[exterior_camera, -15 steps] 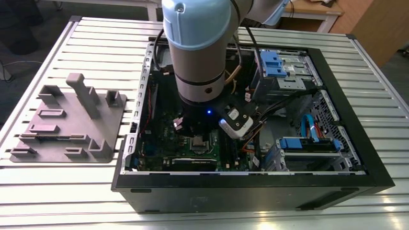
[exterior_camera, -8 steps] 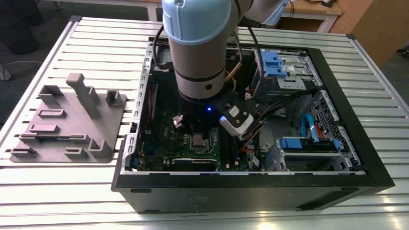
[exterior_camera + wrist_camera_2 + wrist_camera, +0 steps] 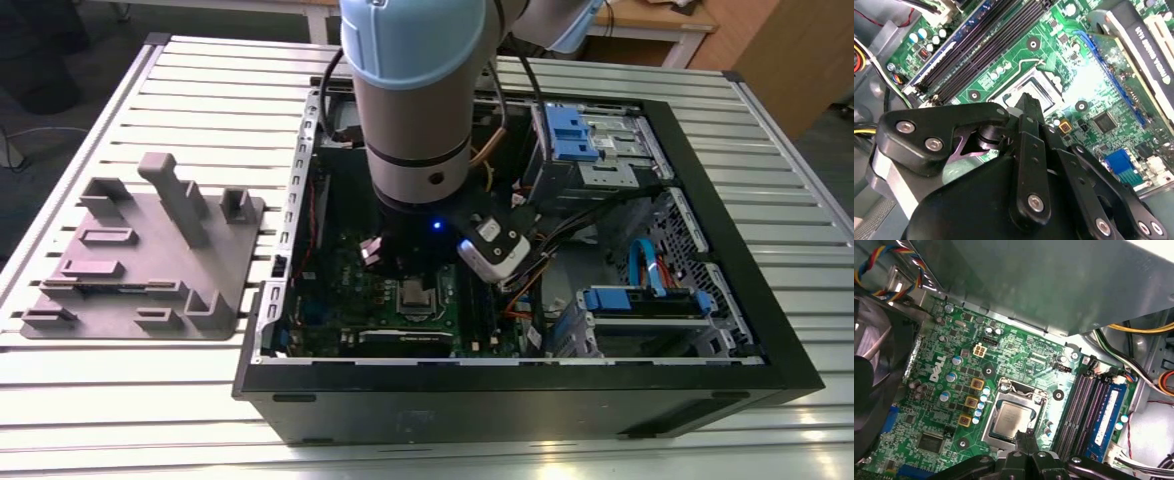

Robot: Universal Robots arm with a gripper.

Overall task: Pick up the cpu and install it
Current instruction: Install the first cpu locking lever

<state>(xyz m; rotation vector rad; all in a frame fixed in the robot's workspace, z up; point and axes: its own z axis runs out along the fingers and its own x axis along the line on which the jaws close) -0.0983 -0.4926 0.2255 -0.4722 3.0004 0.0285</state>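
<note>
The cpu (image 3: pixel 1010 419), a flat silvery-grey square, lies inside the socket frame (image 3: pixel 992 415) on the green motherboard (image 3: pixel 1019 360). Just over its edge hovers the gripper (image 3: pixel 1028 432), fingers pressed together, clenched on nothing.

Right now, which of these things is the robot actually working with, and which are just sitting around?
In the job:
- cpu, lying in the socket frame on the green circuit board
- pincer, right at the cpu's edge

Just lying about:
- grey plastic tray beside the computer case
- fan
- memory slots
</note>
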